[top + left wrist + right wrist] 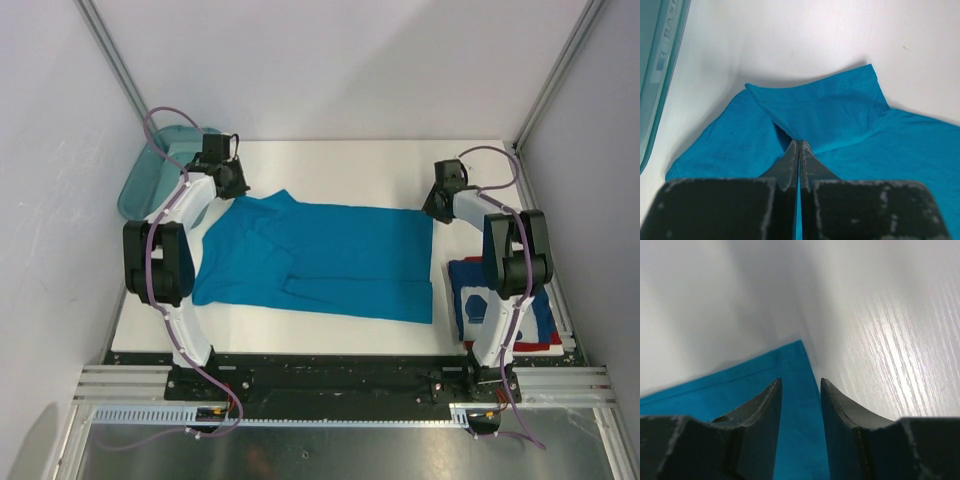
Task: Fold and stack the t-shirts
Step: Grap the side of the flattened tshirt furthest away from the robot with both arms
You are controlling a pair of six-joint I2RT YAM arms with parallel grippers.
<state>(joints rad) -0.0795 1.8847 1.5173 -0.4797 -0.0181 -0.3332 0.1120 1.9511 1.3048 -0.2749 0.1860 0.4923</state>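
bright, even overhead light; glare streaks the table (900,340), near fingers (762,425) blurred.

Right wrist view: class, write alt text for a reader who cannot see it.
The right gripper holds its two dark fingers apart over the corner of a flat teal t-shirt. Bare white table fills the rest.

A white table (340,165) is closed in by pale grey walls (330,60). Thin metal bars (110,48) are set in the corners. A bright shine is seen on the table.
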